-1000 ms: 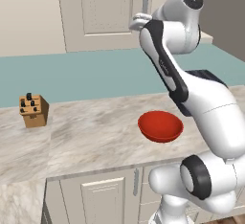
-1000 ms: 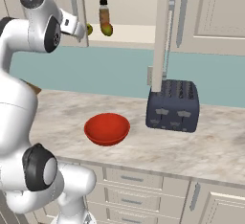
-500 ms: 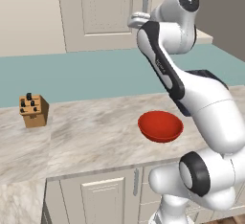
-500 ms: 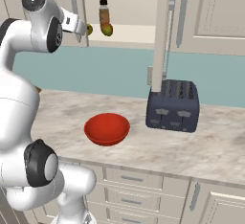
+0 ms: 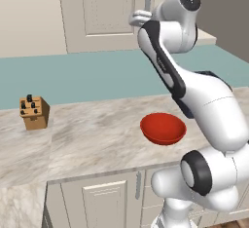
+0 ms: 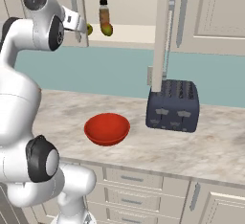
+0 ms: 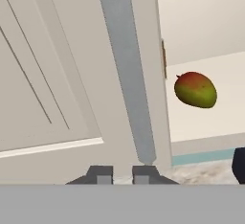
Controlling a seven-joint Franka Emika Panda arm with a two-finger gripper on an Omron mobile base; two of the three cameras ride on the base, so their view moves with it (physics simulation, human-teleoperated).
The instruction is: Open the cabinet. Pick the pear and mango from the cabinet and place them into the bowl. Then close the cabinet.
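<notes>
Fingertips (image 7: 99, 174) are sitting nearly closed at the cabinet (image 7: 57, 74) left door's handle base, gripping nothing visibly, with the mango (image 7: 195, 90) waiting on the shelf right; clearing the handle squarely should avoid snagging the door.

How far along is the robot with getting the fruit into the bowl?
Done: one door of the cream wall cabinet stands open. In hand: the gripper is at the other door's long grey bar handle. Left: the orange-green mango and yellow-green pear sit on the shelf, the glossy red bowl is empty, and closing comes last.
</notes>
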